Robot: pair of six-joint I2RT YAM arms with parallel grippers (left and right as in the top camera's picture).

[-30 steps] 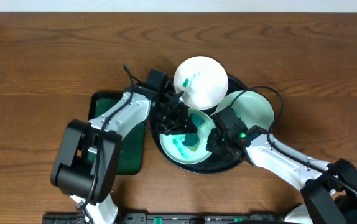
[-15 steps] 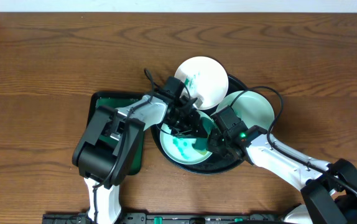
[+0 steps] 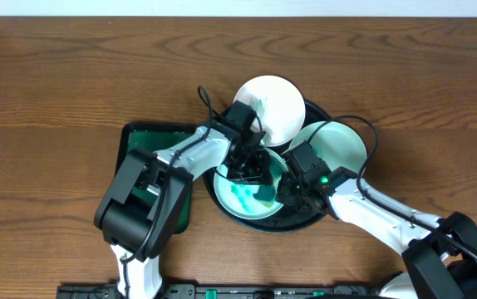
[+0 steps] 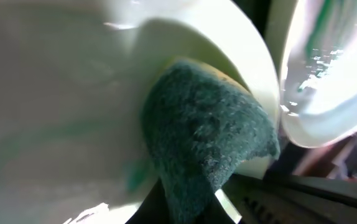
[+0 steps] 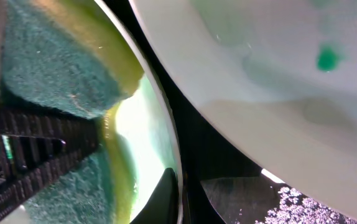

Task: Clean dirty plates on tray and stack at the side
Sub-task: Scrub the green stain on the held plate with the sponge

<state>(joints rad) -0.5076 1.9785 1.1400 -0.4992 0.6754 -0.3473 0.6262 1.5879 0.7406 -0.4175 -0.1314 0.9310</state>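
Up close, the left gripper [image 3: 251, 172] squeezes a green sponge [image 4: 203, 140], hard to see from above, against the smeared plate [image 3: 238, 199] in the tray [image 3: 313, 110]; the right gripper [image 3: 285, 189] is closed at the plate's rim.

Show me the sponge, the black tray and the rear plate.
sponge [image 4: 203, 143], left wrist view, green scouring face.
black tray [image 3: 265, 225], overhead view, near rim.
rear plate [image 3: 275, 114], overhead view, white middle.
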